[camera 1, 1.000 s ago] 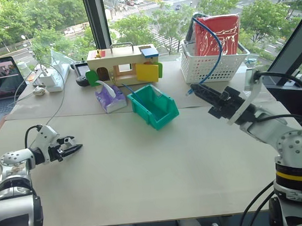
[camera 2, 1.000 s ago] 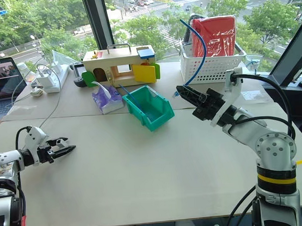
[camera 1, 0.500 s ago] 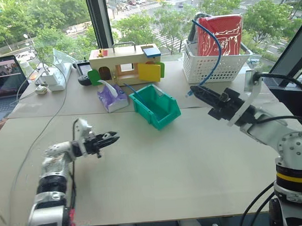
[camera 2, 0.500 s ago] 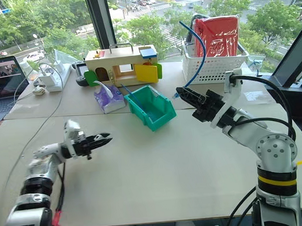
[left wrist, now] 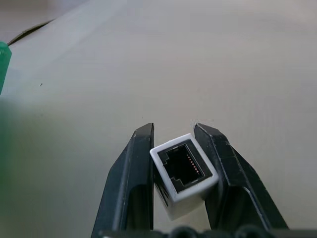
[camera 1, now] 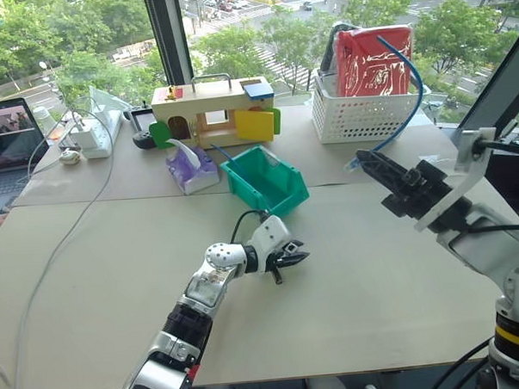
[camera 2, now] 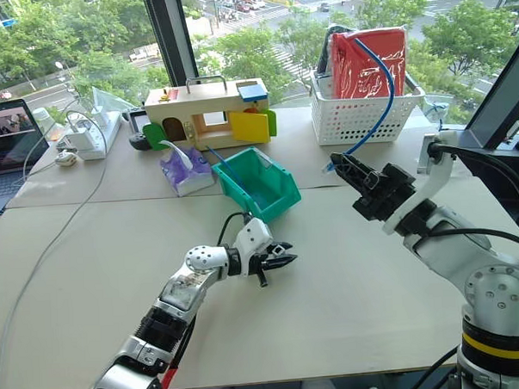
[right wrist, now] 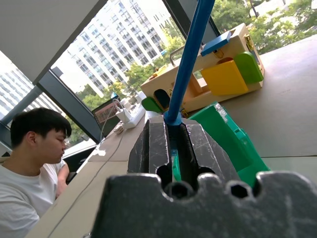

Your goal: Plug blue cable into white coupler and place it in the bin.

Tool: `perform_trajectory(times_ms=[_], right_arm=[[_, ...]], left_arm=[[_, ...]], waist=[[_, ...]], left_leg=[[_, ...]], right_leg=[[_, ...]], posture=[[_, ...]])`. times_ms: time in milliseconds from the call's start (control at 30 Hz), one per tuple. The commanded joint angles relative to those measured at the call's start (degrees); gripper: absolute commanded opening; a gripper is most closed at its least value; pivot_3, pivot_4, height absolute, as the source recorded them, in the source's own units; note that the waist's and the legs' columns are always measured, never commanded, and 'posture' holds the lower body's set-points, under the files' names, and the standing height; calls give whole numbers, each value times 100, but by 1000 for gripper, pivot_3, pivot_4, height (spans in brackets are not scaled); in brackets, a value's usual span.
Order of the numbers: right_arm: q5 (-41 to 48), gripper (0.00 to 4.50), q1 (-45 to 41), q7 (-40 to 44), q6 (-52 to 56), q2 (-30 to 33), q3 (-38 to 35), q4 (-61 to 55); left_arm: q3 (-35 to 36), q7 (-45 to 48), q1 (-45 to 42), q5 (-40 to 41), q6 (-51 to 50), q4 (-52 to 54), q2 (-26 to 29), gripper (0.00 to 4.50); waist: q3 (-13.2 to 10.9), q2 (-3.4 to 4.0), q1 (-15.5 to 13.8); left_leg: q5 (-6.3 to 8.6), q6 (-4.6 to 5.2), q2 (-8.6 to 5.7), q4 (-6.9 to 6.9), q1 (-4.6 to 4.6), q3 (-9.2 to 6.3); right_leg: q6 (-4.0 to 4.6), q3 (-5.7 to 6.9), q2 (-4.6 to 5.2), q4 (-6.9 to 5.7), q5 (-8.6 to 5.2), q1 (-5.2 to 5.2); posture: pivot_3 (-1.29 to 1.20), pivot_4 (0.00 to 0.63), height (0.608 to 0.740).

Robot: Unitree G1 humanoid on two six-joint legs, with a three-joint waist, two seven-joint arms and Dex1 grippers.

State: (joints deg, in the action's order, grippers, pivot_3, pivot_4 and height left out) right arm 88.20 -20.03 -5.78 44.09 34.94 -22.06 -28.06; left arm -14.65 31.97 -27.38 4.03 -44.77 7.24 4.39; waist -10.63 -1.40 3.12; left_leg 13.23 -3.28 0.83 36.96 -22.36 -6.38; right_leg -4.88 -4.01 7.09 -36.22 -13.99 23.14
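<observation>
The left hand [camera 1: 290,260], at the centre of the left eye frame just below the bin [camera 1: 265,182], is clamped on the white coupler [left wrist: 184,172], its dark socket facing up and back toward the wrist. The right hand [camera 1: 372,162], at right of centre, is clamped on the blue cable [camera 1: 399,102] close to its plug end; the rest of the cable arcs up in front of the white basket [camera 1: 365,112] at upper right.

The step in hand appears to be setting the coupler down on the table to grip it anew. To do the mating well after that, the right hand should bring the plug level with the socket mouth and in line with its axis, turn it so its latch meets the socket's notch, and push straight in while the left hand braces. The short length of cable beyond the grip should help keep the plug from wobbling.

No brand, label or writing can be read on any of these things.
</observation>
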Motion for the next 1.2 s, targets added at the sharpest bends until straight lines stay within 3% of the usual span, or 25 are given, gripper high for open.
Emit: perform_trajectory(times_ms=[33,367,433,633,700,967,1200], right_arm=[[97,0,-63,57,-163,90,-63,-159],[28,0,-87,57,-241,-24,64,-155],[43,0,-77,60,-243,-13,57,-152],[40,0,-75,90,-239,0,70,-109],[28,0,-79,99,-242,-23,95,-101],[-17,0,-66,134,-266,-88,133,-87],[-53,0,-65,131,-320,-148,173,-106]], left_arm=[[74,-392,161,-56,-463,633,89,810],[-36,-701,369,205,-1138,899,116,810],[-32,-715,375,237,-1164,944,119,1811],[179,-649,366,488,-1125,990,235,3976],[163,-617,373,469,-1026,978,407,4409],[202,-91,225,674,-489,811,1109,4409],[81,1458,-95,836,1067,186,1976,4409]], waist=[[0,0,-2],[0,1,-69],[0,1,-70],[0,1,-65],[1,1,-62],[1,1,-60],[1,3,-61]], left_leg=[[0,0,0,0,1,0],[0,0,-1,0,-2,1],[0,0,0,0,-2,1],[0,0,0,0,-2,1],[0,-1,0,0,-1,1],[0,0,0,0,-1,1],[0,-1,0,-1,-2,2]], right_leg=[[0,0,0,-1,0,0],[0,0,0,5,0,-2],[0,0,0,6,0,-2],[0,0,0,5,0,-2],[0,0,0,5,0,-2],[0,0,0,4,0,-2],[1,0,0,5,0,0]], posture=[[0,150,740],[0,150,740],[0,150,740],[0,150,740],[0,150,740],[0,150,740],[0,150,740]])
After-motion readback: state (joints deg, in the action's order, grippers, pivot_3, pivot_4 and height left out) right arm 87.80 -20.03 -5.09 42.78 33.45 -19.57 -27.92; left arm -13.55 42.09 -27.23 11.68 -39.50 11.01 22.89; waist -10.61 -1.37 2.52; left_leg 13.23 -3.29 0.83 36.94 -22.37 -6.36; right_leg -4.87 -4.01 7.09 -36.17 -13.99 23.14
